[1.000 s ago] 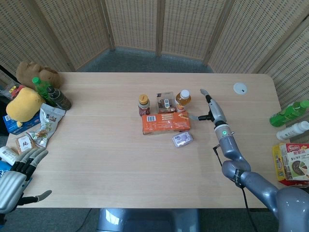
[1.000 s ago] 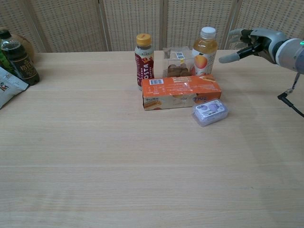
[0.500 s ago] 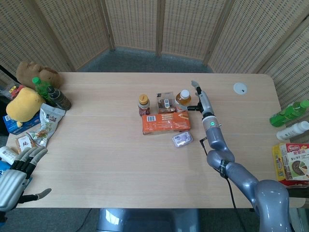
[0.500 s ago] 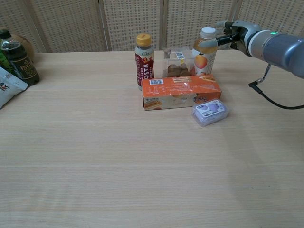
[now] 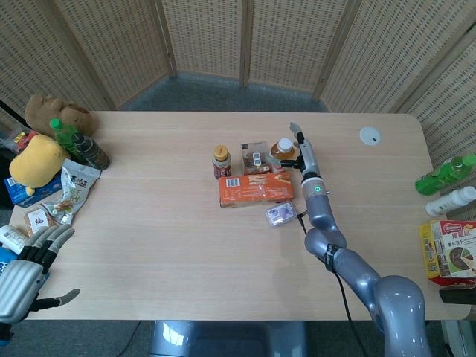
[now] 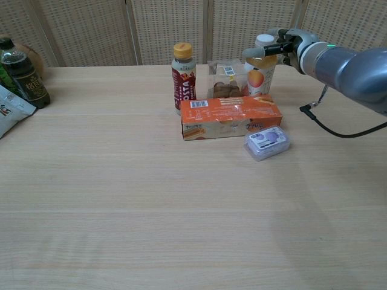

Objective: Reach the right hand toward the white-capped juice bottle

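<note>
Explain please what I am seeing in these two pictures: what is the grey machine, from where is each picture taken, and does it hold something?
It is a robot with two grey arms, each ending in a hand with fingers. One picture looks down from its head, the other looks forward from its chest. On the wooden table stand a white-capped juice bottle, a coffee bottle, a clear box of pastries, an orange carton and a small purple pack. The right hand is at the juice bottle's neck; whether it grips it is unclear. The left hand hangs open, holding nothing.

two hands (image 5: 303, 149) (image 5: 26, 268), six bottles (image 6: 260, 63), one orange box (image 6: 231, 116)
</note>
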Controlling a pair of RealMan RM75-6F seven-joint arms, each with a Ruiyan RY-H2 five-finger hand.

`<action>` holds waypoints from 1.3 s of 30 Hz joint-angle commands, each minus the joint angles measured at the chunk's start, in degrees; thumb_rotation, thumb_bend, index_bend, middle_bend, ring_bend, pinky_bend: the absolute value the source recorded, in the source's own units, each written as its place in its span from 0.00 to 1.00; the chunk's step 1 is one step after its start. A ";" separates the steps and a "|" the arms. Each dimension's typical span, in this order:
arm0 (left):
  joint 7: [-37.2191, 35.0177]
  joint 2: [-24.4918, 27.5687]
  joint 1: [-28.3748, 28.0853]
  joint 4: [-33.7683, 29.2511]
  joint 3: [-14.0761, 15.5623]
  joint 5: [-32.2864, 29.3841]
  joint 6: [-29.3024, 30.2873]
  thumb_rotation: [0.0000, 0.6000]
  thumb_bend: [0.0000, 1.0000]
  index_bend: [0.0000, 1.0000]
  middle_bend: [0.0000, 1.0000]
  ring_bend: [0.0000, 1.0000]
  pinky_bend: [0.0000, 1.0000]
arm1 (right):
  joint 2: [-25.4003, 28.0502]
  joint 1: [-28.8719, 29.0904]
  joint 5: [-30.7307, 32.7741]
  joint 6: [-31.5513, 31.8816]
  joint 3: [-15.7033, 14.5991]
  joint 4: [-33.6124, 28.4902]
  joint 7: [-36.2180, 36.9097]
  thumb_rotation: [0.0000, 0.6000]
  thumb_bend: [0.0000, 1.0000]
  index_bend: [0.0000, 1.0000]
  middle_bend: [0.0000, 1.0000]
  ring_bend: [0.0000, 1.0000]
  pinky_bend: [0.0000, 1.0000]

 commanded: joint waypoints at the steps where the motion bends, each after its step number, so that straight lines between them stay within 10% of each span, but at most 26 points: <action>1: 0.00 -0.06 -0.04 0.03 -0.05 -0.15 -0.06 1.00 0.00 0.05 0.00 0.00 0.00 | -2.50 1.14 0.58 2.95 0.65 2.98 -1.05 1.00 0.00 0.05 0.15 0.07 0.05; 5: -0.21 -0.02 0.03 0.06 -0.23 -0.30 0.32 1.00 0.00 0.05 0.00 0.00 0.00 | -5.32 2.08 0.67 5.70 0.91 7.17 -1.57 1.00 0.00 0.30 0.52 0.43 0.41; 10: -0.27 -0.05 0.13 0.13 -0.24 -0.16 0.62 1.00 0.00 0.06 0.00 0.00 0.00 | -6.96 2.59 1.03 6.63 1.69 10.04 0.07 1.00 0.00 0.53 0.75 0.67 0.65; 22: -0.77 0.13 0.12 0.12 0.10 0.76 0.85 1.00 0.00 0.07 0.00 0.00 0.00 | -3.92 2.02 -0.09 12.52 2.50 5.28 0.21 1.00 0.01 0.59 0.81 0.74 0.72; 39: -2.03 0.72 -0.03 0.13 0.57 2.02 1.16 1.00 0.00 0.07 0.00 0.00 0.00 | 10.46 0.63 4.48 26.39 9.90 -26.79 -18.14 1.00 0.03 0.59 0.81 0.74 0.72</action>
